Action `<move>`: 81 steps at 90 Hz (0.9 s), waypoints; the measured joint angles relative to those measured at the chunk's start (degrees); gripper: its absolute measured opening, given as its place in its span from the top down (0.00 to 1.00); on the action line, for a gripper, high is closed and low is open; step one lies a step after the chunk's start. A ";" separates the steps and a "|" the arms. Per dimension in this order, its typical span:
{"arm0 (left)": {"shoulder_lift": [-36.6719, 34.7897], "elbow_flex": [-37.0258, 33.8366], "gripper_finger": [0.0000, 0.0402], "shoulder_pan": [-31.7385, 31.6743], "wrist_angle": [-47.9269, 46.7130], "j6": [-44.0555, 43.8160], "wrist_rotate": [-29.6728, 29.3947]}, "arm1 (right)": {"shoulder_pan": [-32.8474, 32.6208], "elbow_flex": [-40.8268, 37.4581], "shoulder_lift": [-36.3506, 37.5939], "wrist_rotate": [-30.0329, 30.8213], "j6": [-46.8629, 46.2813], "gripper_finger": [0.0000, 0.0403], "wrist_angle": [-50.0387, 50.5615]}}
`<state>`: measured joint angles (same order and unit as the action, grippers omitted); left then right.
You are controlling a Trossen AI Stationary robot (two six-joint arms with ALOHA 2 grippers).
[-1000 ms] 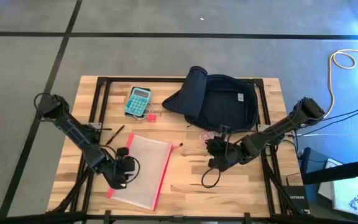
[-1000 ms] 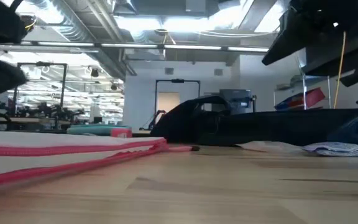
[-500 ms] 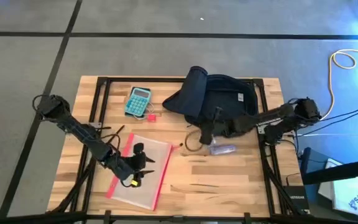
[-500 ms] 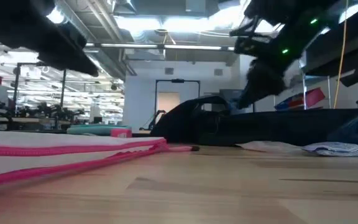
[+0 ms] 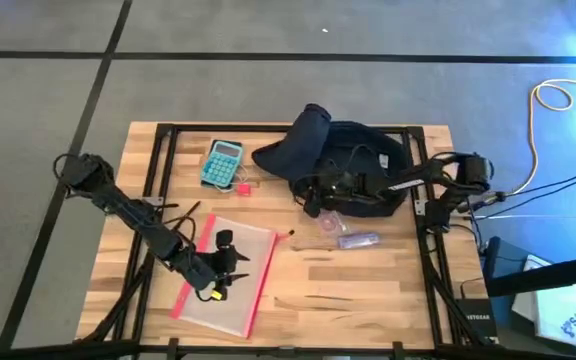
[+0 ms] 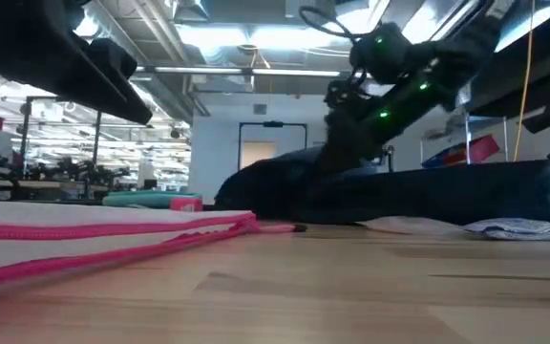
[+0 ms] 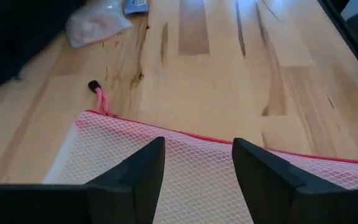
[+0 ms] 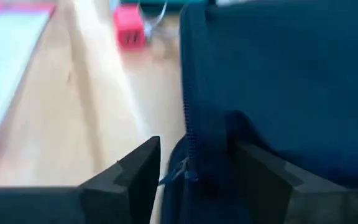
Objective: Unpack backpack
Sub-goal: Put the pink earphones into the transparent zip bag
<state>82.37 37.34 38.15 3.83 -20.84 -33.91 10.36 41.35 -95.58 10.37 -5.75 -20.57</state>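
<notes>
The backpack [image 5: 353, 165] lies slumped at the far side of the table [image 5: 368, 290], its flap thrown up toward the far edge and its zipped opening facing the middle. The right gripper [image 5: 313, 200] has its nose at that opening; from its own wrist camera the two fingers [image 8: 126, 177] stand apart on either side of the zipper edge, open and clamped on nothing, though the fabric sits right between them.

The left gripper [image 5: 226, 272] hangs over the mesh pouch [image 5: 230, 270] near the front, fingers [image 7: 135, 180] spread wide and empty.

Already out on the table are a teal calculator [image 5: 222, 162], a small red thing [image 5: 241, 187] just beside it, and a bluish-white soft packet with a crumpled clear wrapper [image 5: 330, 222] close to the bag's mouth.

The bag looks soft and floppy: I'd expect it to sag and fold wherever it is pinched, and the whole thing may drag across the wood instead of opening. The stiffest place to take hold looks like the zipper seam or the lip of the opening, where the cloth is doubled.
</notes>
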 joint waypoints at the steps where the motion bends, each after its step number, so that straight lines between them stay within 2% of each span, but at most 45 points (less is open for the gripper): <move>1: 0.00 0.00 0.56 -0.01 -0.01 -0.01 0.00 | 0.18 0.23 -0.28 -0.12 0.02 0.56 -0.47; 18: 0.00 0.00 0.56 -0.04 -0.21 -0.04 0.00 | 1.08 6.00 -4.28 -1.12 0.24 0.56 -5.16; 34: 0.00 0.00 0.56 -0.04 -0.18 -0.37 0.00 | 0.93 9.48 -5.96 -1.10 1.69 0.56 -4.20; 54: 0.00 -0.07 0.56 -0.02 -0.22 -1.22 0.13 | 0.93 10.04 -5.98 -1.18 3.41 0.56 1.01; 69: 0.00 -0.07 0.56 -0.02 -0.19 -1.23 0.17 | -0.97 9.98 -3.05 -5.49 9.88 0.56 3.30; 81: 0.00 -0.09 0.56 0.00 -0.31 -0.84 -1.34 | -3.56 10.04 2.30 -1.78 12.62 0.56 4.60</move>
<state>82.37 37.26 38.15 3.52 -21.68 -35.25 6.80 51.40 -93.28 8.59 6.87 -15.97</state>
